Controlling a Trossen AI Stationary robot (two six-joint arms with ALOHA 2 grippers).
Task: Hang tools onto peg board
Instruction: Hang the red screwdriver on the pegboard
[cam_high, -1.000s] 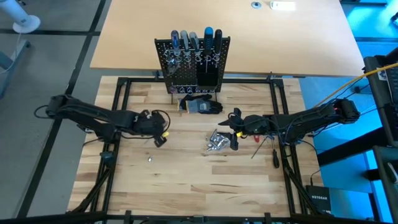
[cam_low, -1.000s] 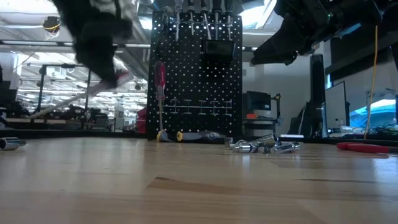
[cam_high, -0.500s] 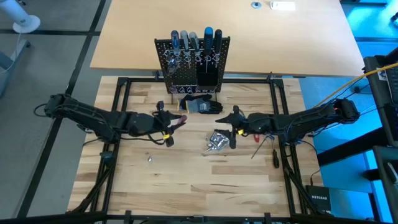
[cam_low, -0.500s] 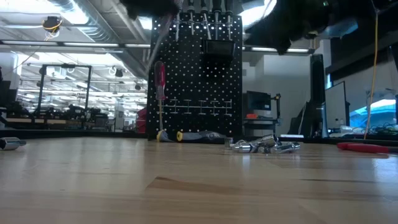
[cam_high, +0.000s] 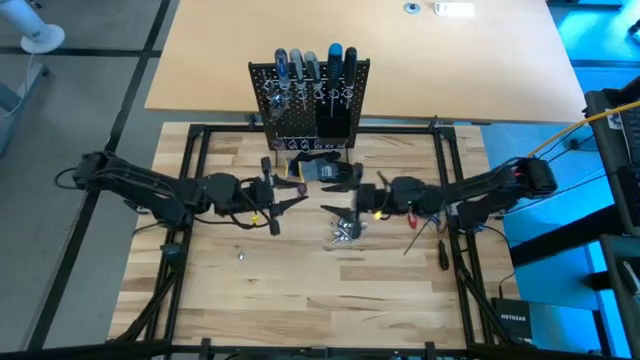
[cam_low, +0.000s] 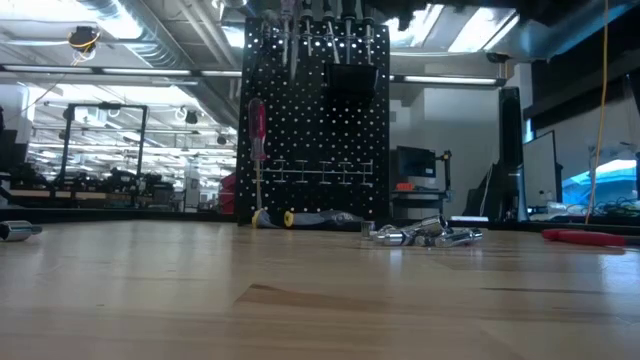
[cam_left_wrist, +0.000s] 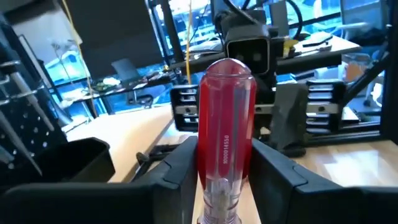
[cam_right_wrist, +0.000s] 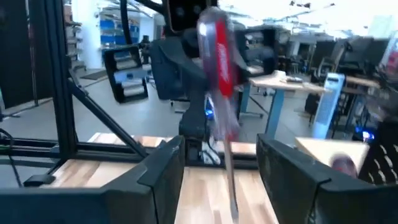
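My left gripper (cam_high: 280, 195) is shut on a red-handled screwdriver (cam_left_wrist: 226, 130), high above the table's middle. The right wrist view shows that screwdriver (cam_right_wrist: 217, 56) too, with its shaft slanting down. My right gripper (cam_high: 350, 205) is open and empty. It faces the left gripper from the right, a short way off, above the pile of silver metal pieces (cam_high: 345, 228). The black peg board (cam_high: 310, 100) stands at the far edge with several screwdrivers in its top rings. Another red screwdriver (cam_low: 257, 140) hangs on its front. My left gripper pinches the lower part of the red handle (cam_left_wrist: 219, 186) between its two fingers (cam_left_wrist: 177, 171). The handle's rounded end (cam_left_wrist: 227, 68) sticks up above the fingers. The screwdriver is lifted clear and tilted, with its shaft (cam_right_wrist: 229, 174) pointing down.
A dark glove-like bundle (cam_high: 325, 168) lies in front of the peg board's foot. A red tool (cam_high: 412, 220) and a black screwdriver (cam_high: 442, 250) lie at the right. A small silver piece (cam_high: 241, 254) lies at the near left. The black frame rails (cam_high: 190, 200) border the work area.
My left gripper has carried the red screwdriver up and toward the table's right and far side, out of the low view, and has turned so that the handle points up. My right gripper has moved left toward it and has also risen out of the low view.
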